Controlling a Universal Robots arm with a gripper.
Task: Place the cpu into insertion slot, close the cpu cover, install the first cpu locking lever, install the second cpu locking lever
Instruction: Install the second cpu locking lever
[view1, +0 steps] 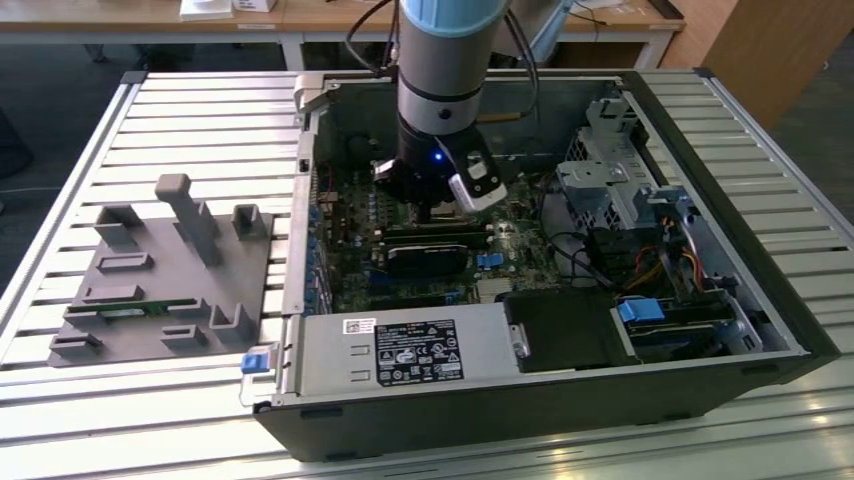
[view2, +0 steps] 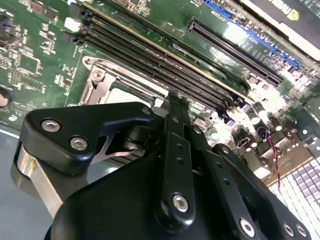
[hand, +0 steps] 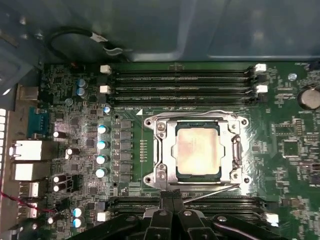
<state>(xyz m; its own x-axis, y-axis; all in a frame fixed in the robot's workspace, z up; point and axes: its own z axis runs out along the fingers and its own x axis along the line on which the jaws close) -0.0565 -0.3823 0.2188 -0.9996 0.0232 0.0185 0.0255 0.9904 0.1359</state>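
Observation:
The cpu (hand: 196, 150) lies flat in the insertion slot (hand: 196, 176), its silver top showing through the window of the cpu cover (hand: 165, 150), which is down over it. One thin wire lever (hand: 200, 112) runs flat along one side of the cover. A second wire lever (hand: 212, 192) slants along the opposite side, its free end at my fingertips. My gripper (hand: 172, 199) is shut, fingers pressed together, just beside the socket. In the second wrist view the gripper (view2: 173, 100) tip sits at the edge of the cover (view2: 100, 86). In the exterior view the gripper (view1: 434, 212) is deep inside the case.
Memory slots (hand: 182, 80) flank the socket on both sides. A black expansion card (view1: 434, 255), the power supply (view1: 400, 350), a drive cage (view1: 614, 190) and cables crowd the open case. A grey fixture (view1: 160, 280) stands on the slatted table at the exterior view's left.

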